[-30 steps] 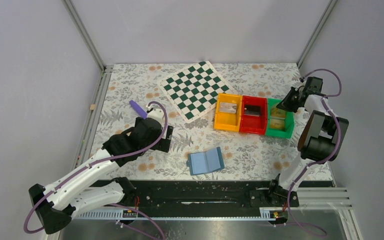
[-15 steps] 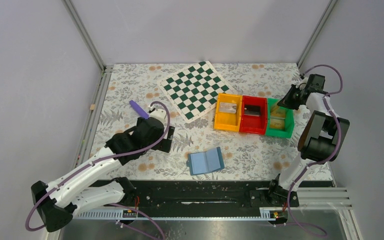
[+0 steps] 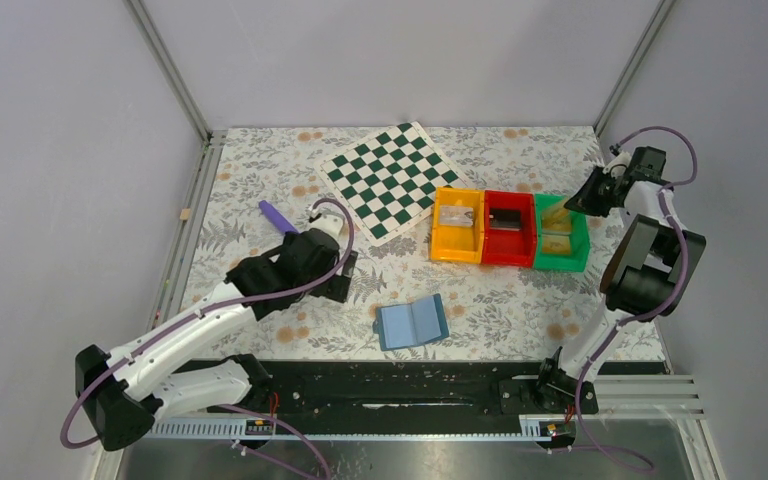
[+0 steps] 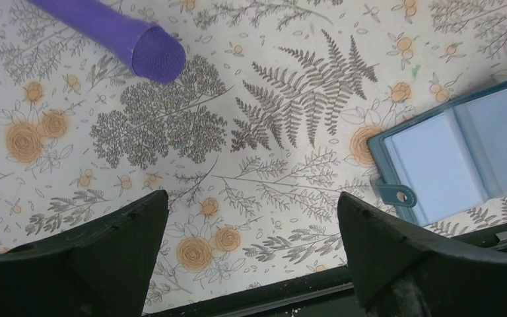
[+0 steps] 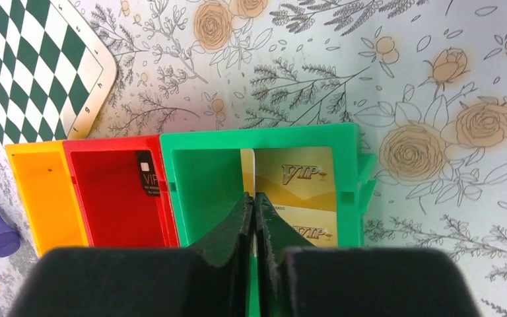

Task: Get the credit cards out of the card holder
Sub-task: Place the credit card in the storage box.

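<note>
Left gripper [image 4: 251,205]: fingers spread wide, pointing downward. Right gripper [image 5: 254,198]: fingers pressed together, arm extended, wrist angled down.

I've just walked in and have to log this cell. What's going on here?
The right arm's fingers are closed over the green bin, apparently pinching a gold card edge-on above other gold cards lying inside. The red bin holds a black card. The blue card holder lies open on the table, its pale pockets looking empty. The left arm's fingers hang wide open above the table beside it, holding nothing.
</note>
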